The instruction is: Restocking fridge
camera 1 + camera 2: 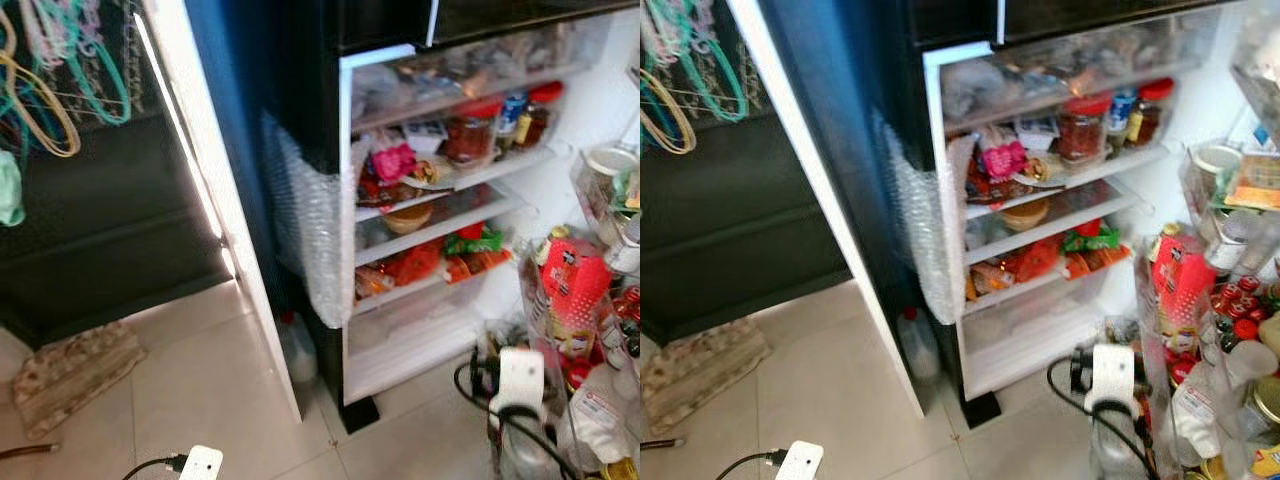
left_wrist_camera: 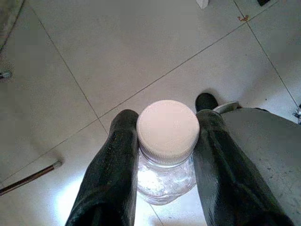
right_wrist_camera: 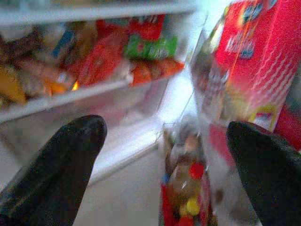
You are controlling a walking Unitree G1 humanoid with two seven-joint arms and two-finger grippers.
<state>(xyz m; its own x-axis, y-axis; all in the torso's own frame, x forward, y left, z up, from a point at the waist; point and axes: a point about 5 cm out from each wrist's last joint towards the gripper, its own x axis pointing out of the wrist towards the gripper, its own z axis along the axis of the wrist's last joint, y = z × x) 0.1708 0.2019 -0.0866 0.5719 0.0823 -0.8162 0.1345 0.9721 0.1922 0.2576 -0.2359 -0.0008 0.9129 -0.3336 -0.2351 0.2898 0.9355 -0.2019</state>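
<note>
Left pincer grips a white-capped clear jar above the tiled floor, short of the open fridge. Right pincer stands spread and empty, facing the fridge's lower shelves beside the red carton in the door rack.

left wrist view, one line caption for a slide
Left tool clamps a clear plastic jar with a white ribbed lid above the pale tiled floor.

Coloured hangers hang above a dark cabinet; a worn mat lies on the tiled floor.
</note>
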